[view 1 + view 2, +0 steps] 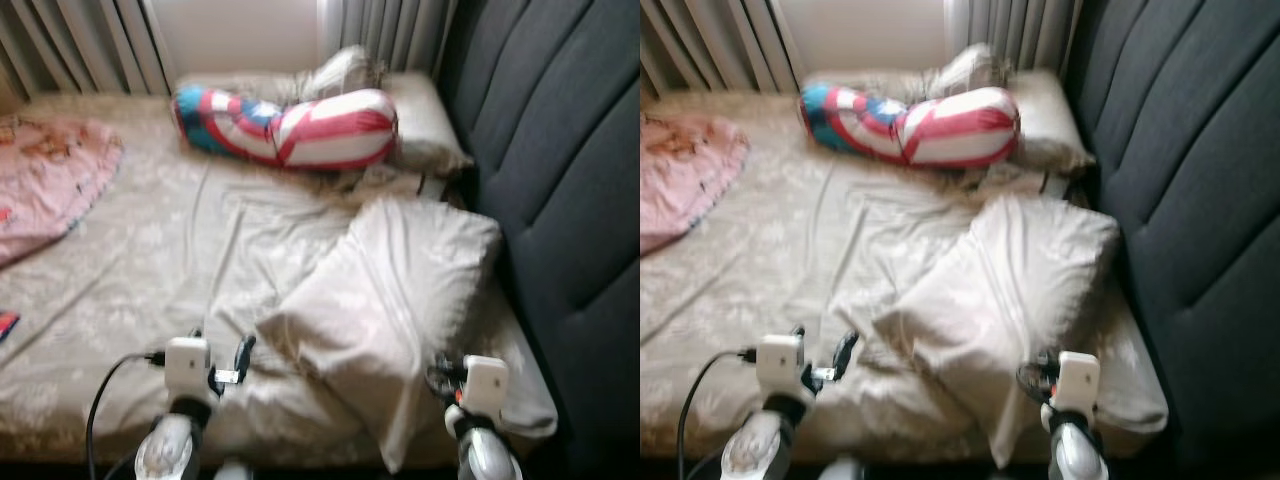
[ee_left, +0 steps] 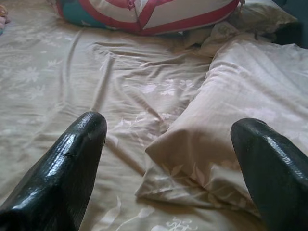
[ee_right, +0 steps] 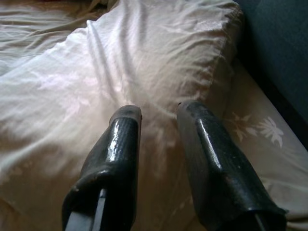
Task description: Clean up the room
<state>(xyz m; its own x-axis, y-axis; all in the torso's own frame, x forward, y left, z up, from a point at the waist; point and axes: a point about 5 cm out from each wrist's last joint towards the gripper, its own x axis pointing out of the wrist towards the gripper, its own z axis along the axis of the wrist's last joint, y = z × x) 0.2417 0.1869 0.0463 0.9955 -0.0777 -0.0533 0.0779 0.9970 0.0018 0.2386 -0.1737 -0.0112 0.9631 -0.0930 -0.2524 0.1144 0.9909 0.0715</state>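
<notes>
So the beige pillow (image 1: 385, 300) is lying on the bed (image 1: 150, 260) along its headboard-side edge, tilted, with its long axis running diagonally from the near edge up toward the dark padded headboard (image 1: 560, 150). The left gripper (image 2: 168, 139) is hovering with fingers spread wide, facing the pillow's near corner, not touching. The right gripper (image 3: 159, 120) is hovering over the pillow's right edge with fingers nearly together, pinching nothing. A striped red, white and blue bolster (image 1: 290, 128) is lying crosswise near the far edge, and a pink blanket (image 1: 45, 180) is bunched at the left edge.
</notes>
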